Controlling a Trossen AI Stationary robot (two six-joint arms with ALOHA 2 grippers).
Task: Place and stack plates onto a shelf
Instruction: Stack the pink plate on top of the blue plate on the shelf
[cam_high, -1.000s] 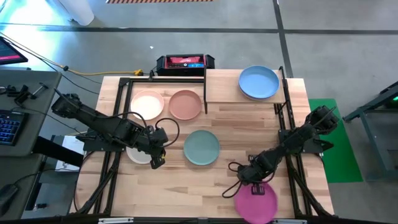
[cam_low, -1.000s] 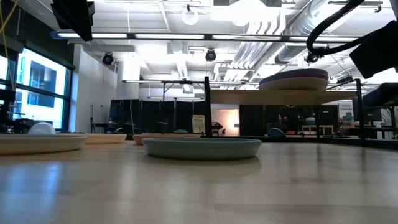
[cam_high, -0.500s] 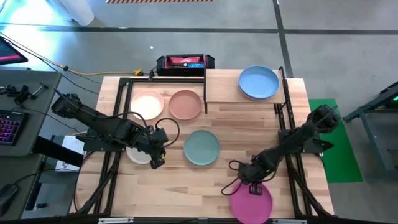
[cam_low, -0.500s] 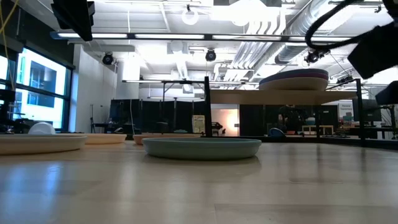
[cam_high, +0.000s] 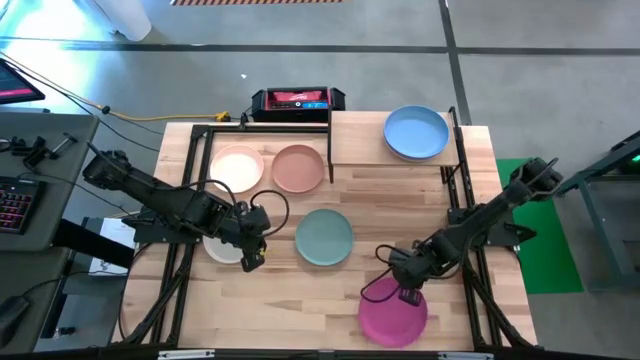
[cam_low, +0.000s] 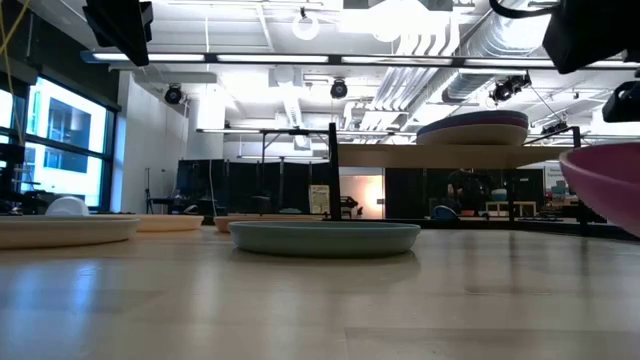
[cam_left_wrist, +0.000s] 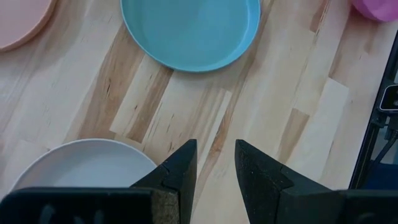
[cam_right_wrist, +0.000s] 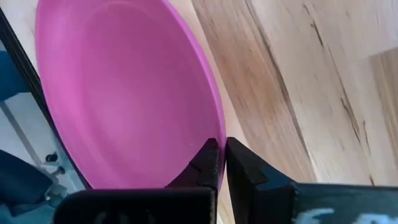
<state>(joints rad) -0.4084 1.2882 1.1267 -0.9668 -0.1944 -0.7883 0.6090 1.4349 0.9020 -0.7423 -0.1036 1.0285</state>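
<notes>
The magenta plate (cam_high: 392, 314) is at the table's near right, in my right gripper (cam_high: 404, 291), which is shut on it. It also shows in the low view (cam_low: 606, 180) and the right wrist view (cam_right_wrist: 124, 93). My left gripper (cam_high: 251, 259) hangs open beside a cream plate (cam_high: 222, 248), touching nothing. The teal-green plate (cam_high: 324, 237), pale pink plate (cam_high: 237, 167) and terracotta plate (cam_high: 298, 168) rest flat on the tabletop. The blue plate (cam_high: 416, 132) tops a stack (cam_low: 472, 130) on the shelf (cam_high: 355, 140). My right gripper pinches the magenta plate's rim (cam_right_wrist: 210, 134) on the side toward the table's far edge, between its two fingers. The fingers slant down from the far right. The plate sits tilted, and in the low view its rim (cam_low: 600, 160) stands above the tabletop.
A red and black box (cam_high: 297, 99) lies beyond the table's far edge. Black frame bars run along the table's left (cam_high: 190, 190) and right (cam_high: 452, 190) sides. Bare wood (cam_high: 300, 300) lies near the table's near edge. The shelf's left half (cam_high: 350, 135) is bare.
My right gripper has moved up and toward the table's left, carrying the magenta plate. The plate has shifted left from the near right corner, risen off the table and tilted, and now shows at the low view's right edge.
</notes>
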